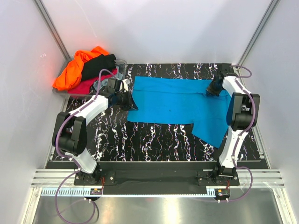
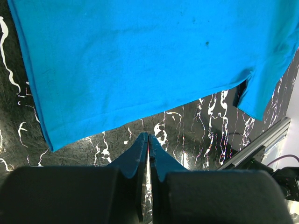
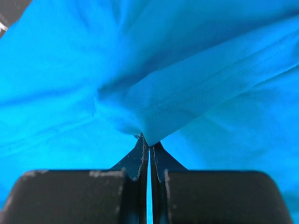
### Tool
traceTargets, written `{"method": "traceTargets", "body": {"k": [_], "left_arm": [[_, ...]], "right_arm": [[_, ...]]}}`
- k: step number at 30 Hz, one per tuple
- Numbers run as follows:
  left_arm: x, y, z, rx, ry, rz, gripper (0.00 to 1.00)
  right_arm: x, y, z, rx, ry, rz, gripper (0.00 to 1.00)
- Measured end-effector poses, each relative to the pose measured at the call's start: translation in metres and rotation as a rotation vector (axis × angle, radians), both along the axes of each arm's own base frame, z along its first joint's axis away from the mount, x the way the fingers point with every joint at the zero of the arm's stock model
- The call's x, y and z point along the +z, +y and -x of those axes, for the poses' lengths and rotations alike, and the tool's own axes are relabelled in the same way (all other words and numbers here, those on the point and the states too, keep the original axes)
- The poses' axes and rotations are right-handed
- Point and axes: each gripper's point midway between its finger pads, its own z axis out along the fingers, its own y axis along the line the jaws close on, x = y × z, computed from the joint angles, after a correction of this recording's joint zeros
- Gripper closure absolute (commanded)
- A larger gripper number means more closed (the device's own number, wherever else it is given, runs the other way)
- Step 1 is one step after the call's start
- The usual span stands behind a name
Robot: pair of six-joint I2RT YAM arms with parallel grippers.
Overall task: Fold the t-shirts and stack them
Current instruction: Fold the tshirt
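One blue shirt [image 1: 173, 102] lies spread across the counter [image 1: 117, 137]. Right gripper [image 3: 148, 142] pinches a hem fold at its far right; left gripper [image 2: 148, 139] sits closed, empty, just beside its left edge. Likely soft, light, limp: take hems or corners.

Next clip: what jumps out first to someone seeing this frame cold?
A turquoise t-shirt lies spread across the black marbled mat. The right gripper is shut on a fold of it at far right; the left gripper is shut and empty just off its left edge. An orange t-shirt, a black t-shirt and a crimson t-shirt sit heaped at far left.
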Motion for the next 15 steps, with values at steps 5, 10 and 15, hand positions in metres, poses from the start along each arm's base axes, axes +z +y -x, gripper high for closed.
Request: {"method": "traceTargets", "body": {"k": [5,10,15], "left_arm": [[0.0,0.0,0.0,-0.002,0.0,0.001,0.93],[0.0,-0.001,0.0,-0.004,0.0,0.003,0.93],[0.0,0.0,0.0,-0.004,-0.002,0.002,0.93]], "right_arm": [[0.008,0.007,0.011,-0.003,0.01,-0.038,1.0],[-0.003,0.013,0.025,-0.028,0.056,-0.077,0.98],[-0.011,0.016,0.038,-0.077,0.1,-0.103,0.96]]}}
